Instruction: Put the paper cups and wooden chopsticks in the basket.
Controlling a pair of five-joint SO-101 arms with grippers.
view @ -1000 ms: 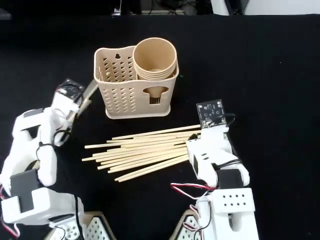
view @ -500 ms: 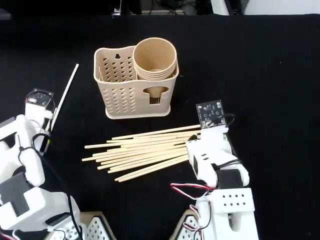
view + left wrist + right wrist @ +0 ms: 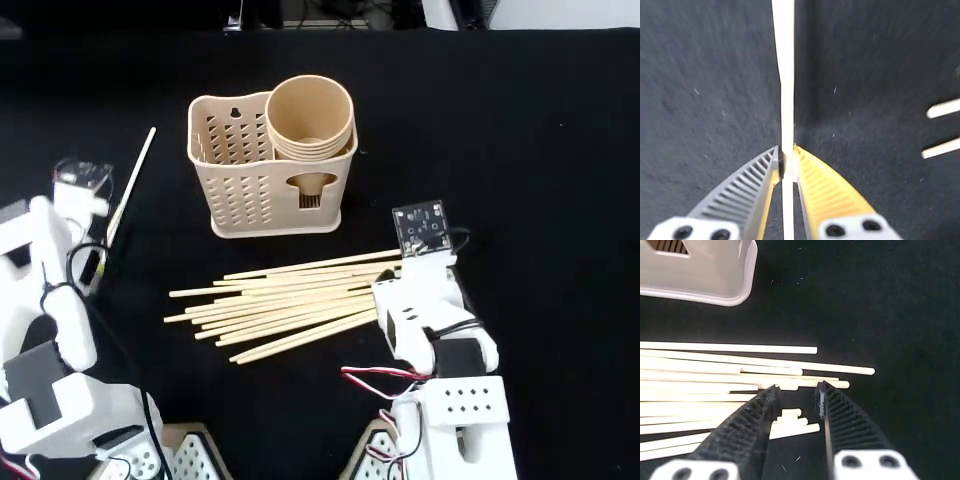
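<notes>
A beige perforated basket (image 3: 250, 185) stands at the back with stacked paper cups (image 3: 310, 115) in its right compartment. Several wooden chopsticks (image 3: 285, 305) lie in a loose pile in front of it. My left gripper (image 3: 108, 228) is at the far left of the table, shut on two chopsticks that point away toward the back. In the left wrist view its fingertips (image 3: 787, 160) pinch those chopsticks (image 3: 785, 75). My right gripper (image 3: 797, 395) is open, just over the right ends of the chopstick pile (image 3: 715, 365).
The table (image 3: 520, 150) is covered in black cloth. A corner of the basket (image 3: 705, 270) lies beyond the right gripper. Two chopstick ends (image 3: 942, 107) show beside the left gripper. Both arm bases stand at the front edge.
The left arm has swung left, away from the basket's left side, carrying the two chopsticks with it. The right arm and the pile have not moved.
</notes>
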